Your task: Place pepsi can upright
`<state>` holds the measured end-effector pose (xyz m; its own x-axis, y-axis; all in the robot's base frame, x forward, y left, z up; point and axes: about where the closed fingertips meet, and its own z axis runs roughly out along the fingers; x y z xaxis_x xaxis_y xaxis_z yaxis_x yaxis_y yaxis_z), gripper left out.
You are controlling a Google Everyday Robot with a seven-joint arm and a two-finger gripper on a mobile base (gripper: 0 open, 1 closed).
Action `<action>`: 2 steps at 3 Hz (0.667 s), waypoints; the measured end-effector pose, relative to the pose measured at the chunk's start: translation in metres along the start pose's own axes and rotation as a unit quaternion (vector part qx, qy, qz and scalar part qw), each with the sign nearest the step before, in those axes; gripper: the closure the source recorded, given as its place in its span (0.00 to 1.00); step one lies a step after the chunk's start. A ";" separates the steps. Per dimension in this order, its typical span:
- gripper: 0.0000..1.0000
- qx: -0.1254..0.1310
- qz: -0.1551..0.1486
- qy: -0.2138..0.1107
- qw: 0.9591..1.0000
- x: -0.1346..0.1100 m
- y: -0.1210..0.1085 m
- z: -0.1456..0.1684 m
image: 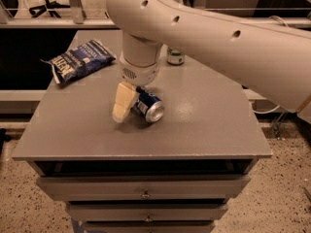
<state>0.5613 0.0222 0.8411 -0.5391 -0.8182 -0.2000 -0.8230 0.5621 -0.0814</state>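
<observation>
The pepsi can (149, 107), dark blue with a silver end facing front right, lies on its side near the middle of the grey table top (204, 125). My gripper (125, 105), cream coloured below the white wrist, is down at the table surface right against the can's left end. The rear part of the can is hidden behind the gripper and wrist. My large white arm crosses the upper right of the view.
A crinkled blue chip bag (80, 59) lies at the table's back left. A pale green-and-white can (175, 57) stands upright at the back, partly hidden by my arm. Drawers (146, 191) sit below the front edge.
</observation>
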 end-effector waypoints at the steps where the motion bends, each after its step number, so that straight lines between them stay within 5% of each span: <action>1: 0.26 0.017 0.034 0.026 0.999 -0.009 -0.007 0.019; 2: 0.57 0.029 0.051 0.032 0.998 -0.013 -0.016 0.019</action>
<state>0.5846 0.0264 0.8267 -0.6318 -0.7610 -0.1475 -0.7522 0.6478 -0.1203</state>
